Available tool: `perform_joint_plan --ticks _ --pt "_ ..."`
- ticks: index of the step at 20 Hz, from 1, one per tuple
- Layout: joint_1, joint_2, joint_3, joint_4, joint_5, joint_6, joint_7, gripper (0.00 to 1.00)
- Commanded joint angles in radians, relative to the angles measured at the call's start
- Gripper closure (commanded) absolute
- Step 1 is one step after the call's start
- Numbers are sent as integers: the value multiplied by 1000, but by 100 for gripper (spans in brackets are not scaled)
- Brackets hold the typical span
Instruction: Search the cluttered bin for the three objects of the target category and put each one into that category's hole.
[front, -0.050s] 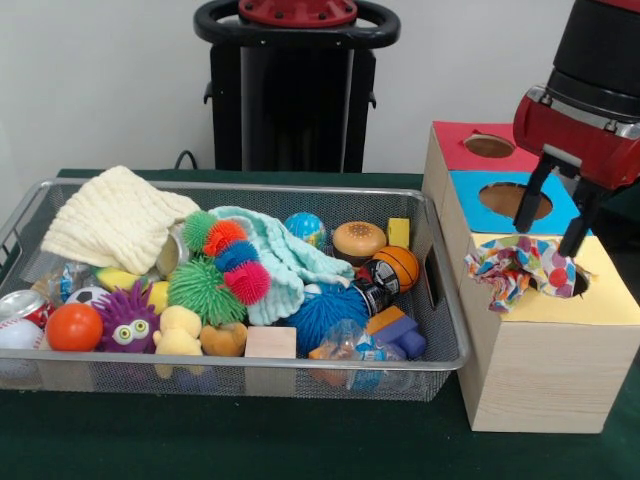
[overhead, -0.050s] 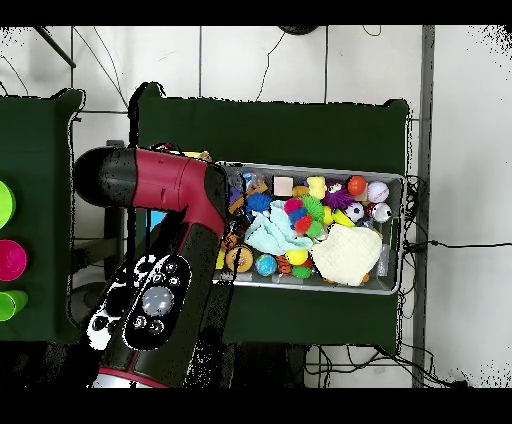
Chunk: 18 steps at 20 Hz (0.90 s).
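The gripper (front, -0.050s: 561, 207) hangs with fingers spread and empty over the box (front, -0.050s: 545, 370) — a patterned cloth (front, -0.050s: 513, 270) bunched at the yellow hole's edge, just below them

A robotics lab here: green-draped counter (front, -0.050s: 300, 440), loose cables (overhead, -0.050s: 350, 365) trailing over the tiled floor (overhead, -0.050s: 270, 60), bare white wall (front, -0.050s: 100, 80).

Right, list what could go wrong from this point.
1. The patterned cloth lies bunched on the yellow top beside the hole, mostly outside it; it may stay there or slide off the box edge.
2. The open gripper hangs just above it and could snag the fabric on rising.
3. The cream cloth and mint cloth in the bin cover toys, which might catch.
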<state>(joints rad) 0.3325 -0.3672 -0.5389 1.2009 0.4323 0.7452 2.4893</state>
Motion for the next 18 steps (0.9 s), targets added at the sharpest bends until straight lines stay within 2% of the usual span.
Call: perform_joint_plan --ticks 1,14,18 --pt "-26 28 92 15 -8 45 136 100" --pt "-39 19 92 12 6 69 150 100" --pt "-62 -1 79 -26 -5 141 124 100"
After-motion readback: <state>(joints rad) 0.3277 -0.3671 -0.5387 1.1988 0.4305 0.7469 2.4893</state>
